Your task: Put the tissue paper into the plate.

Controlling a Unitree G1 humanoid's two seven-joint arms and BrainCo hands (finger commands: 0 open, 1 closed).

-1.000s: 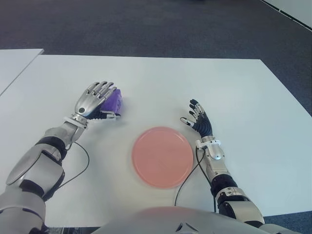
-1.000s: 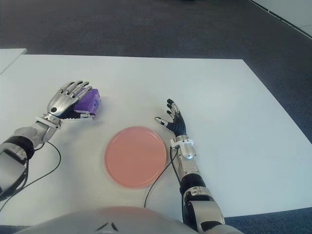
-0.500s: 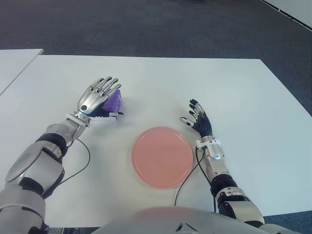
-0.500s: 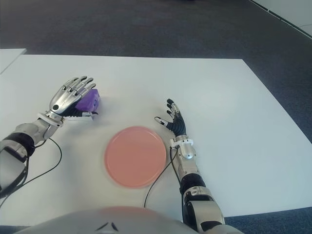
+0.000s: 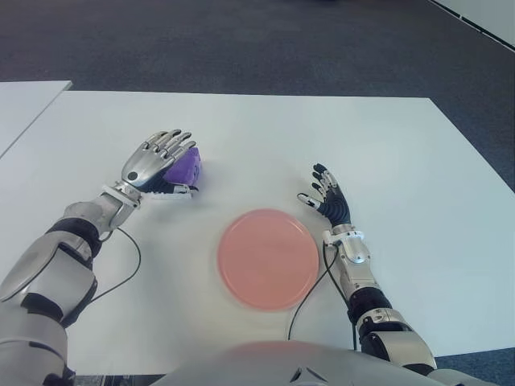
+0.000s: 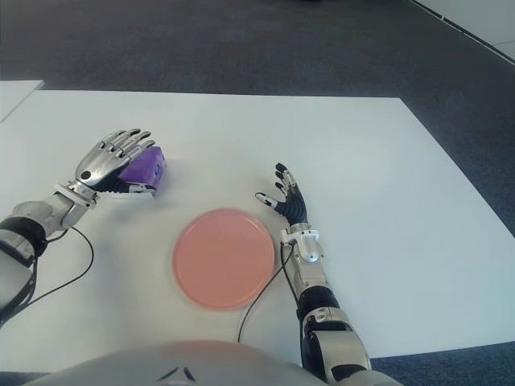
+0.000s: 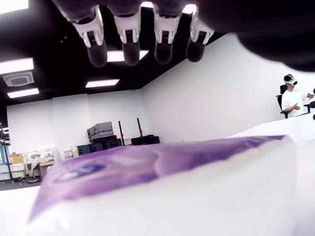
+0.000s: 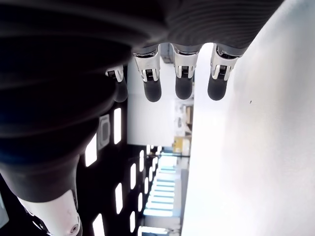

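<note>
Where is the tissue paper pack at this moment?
The purple tissue pack lies on the white table at the robot's left, beyond the pink plate, under the open fingers of the left hand.

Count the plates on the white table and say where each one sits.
1. The pink plate lies on the white table, nearer the robot, between its hands: the right hand is beside it, the left hand farther off.

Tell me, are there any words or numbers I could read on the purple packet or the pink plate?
None can be read.
Purple tissue packet: the left wrist view shows a dark blue mark on its wrapper, too blurred to read.
Pink plate: plain, no writing.
White table: no labels.
Left hand over the packet and right hand beside the plate: no readable markings.
</note>
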